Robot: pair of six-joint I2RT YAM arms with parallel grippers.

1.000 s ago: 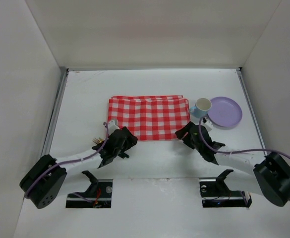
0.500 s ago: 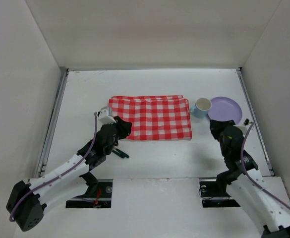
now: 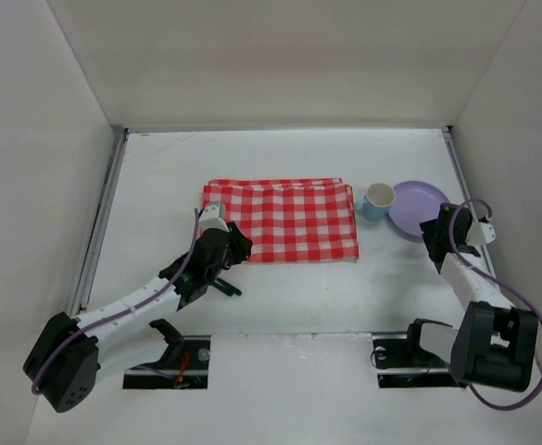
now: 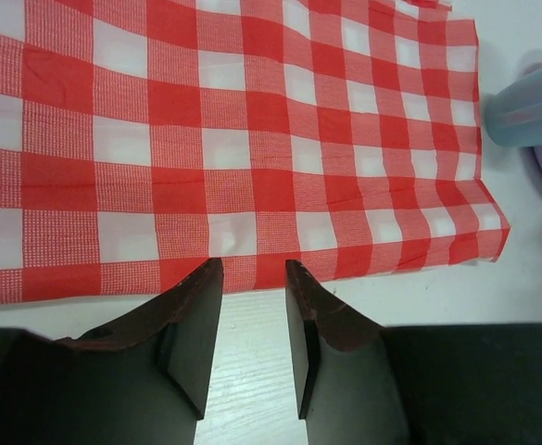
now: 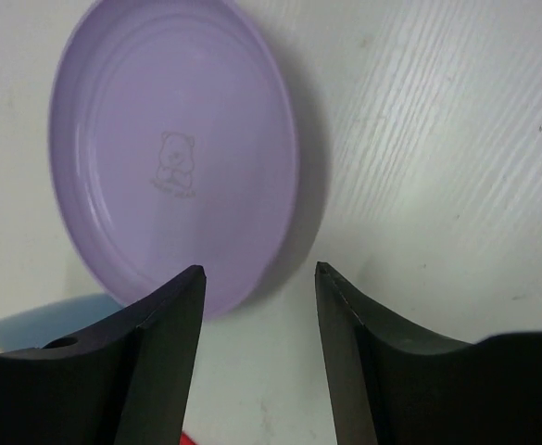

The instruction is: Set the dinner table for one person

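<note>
Over the dinner table [image 3: 289,297], left gripper [image 4: 252,269] gapes empty at the cloth [image 4: 252,139] edge, right gripper [image 5: 259,271] gapes beside the plate [image 5: 173,158].

White dinner table [image 3: 280,153], red-checked cloth [image 3: 284,221] (folded), blue cup [image 3: 378,200], purple plate [image 3: 419,199]

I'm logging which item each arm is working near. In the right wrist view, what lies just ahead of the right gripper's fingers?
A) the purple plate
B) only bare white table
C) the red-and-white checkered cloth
A: the right wrist view shows the purple plate lying flat just beyond the open right gripper, while the checkered cloth appears in the left wrist view instead.
</note>
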